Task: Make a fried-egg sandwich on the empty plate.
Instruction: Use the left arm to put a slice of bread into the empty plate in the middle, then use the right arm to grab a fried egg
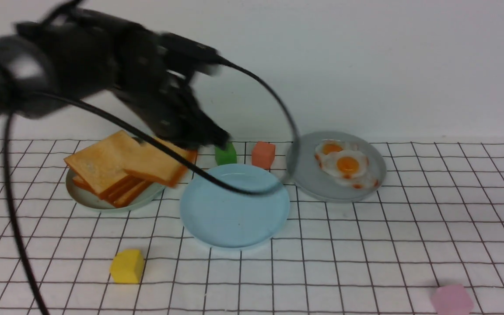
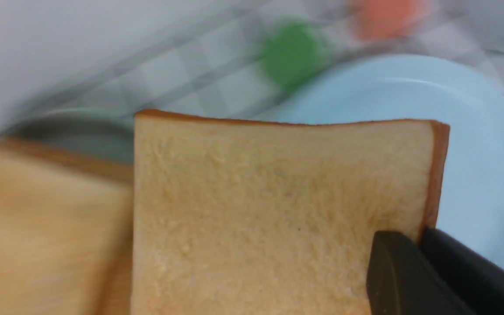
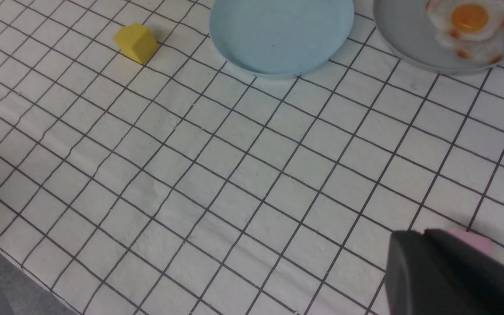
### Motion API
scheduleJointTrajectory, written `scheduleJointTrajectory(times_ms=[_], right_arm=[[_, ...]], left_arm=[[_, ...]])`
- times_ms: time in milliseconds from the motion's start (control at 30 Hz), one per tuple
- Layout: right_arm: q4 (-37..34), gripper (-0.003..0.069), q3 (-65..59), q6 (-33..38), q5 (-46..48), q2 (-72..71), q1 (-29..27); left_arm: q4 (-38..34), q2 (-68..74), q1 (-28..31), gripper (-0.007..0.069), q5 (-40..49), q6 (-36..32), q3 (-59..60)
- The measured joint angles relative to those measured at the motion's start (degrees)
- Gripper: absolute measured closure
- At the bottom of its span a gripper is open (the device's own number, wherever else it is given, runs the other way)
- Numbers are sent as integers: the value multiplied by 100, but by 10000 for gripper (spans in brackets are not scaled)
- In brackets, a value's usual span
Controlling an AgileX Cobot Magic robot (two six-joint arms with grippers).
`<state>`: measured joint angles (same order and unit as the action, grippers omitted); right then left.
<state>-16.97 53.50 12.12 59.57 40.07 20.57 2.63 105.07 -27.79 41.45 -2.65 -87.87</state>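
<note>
Our left gripper (image 2: 418,262) is clamped on a corner of one toast slice (image 2: 278,210), a dark finger (image 2: 396,280) pressed flat on its face and the other behind the crust. In the front view that slice hangs tilted at the right-hand edge of the toast stack (image 1: 103,168), which lies on the pale grey-green plate (image 1: 90,201); we cannot tell whether slice and stack touch. Just to its right sits the empty sky-blue plate (image 1: 234,214), near the middle of the gridded cloth (image 1: 431,227). Behind it stand a green block (image 1: 225,154) and an orange-red block (image 1: 263,154). Further right, the grey plate (image 1: 317,183) carries the fried eggs (image 1: 347,165). A yellow block (image 1: 127,265) lies near the front left and a pink block (image 1: 451,299) near the front right. Of our right gripper (image 3: 453,275) we see a dark edge above the pink block, and its jaws are nearly shut; we cannot tell whether they are moving.
</note>
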Motion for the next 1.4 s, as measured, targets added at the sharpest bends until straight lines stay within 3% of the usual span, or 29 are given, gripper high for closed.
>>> scheduleJointTrajectory(times_ms=[167,467,533,667,700,733,800,900,1000,1067,1100,1167,1200,1233,1400], right_arm=[[7,602,0,0,6,0,0],[34,595,0,0,145,0,0],[34,593,0,0,157,0,0],[34,593,0,0,157,0,0],[34,593,0,0,157,0,0],[39,593,0,0,157,0,0],[39,592,0,0,157,0,0],[39,589,0,-25,149,5,0],[39,584,0,-190,17,72,0],[39,579,0,-345,-189,328,0],[39,579,0,-347,-206,357,0],[131,575,0,-389,-592,876,0],[199,573,20,-408,-763,1133,0],[274,571,48,-410,-901,1402,0],[475,564,444,-426,-1440,2771,-33]], left_arm=[[-70,432,-558,603,-218,1,0],[-176,913,-631,590,-748,68,0],[-196,935,-631,538,-789,68,0],[-196,935,-631,363,-861,93,0],[-196,935,-631,354,-861,93,0],[-196,935,-631,277,-861,157,0],[-197,900,-631,205,-818,265,0],[-263,696,-631,158,-625,371,-11],[-328,333,-631,196,-410,519,-66],[-468,-440,-631,348,-175,655,-104],[-468,-440,-631,362,-175,666,-110],[-658,-1359,-631,554,101,711,-122],[-711,-1686,-631,608,166,711,-86],[-753,-1952,-631,638,178,711,11],[-927,-3482,-631,638,-3,715,1123]])
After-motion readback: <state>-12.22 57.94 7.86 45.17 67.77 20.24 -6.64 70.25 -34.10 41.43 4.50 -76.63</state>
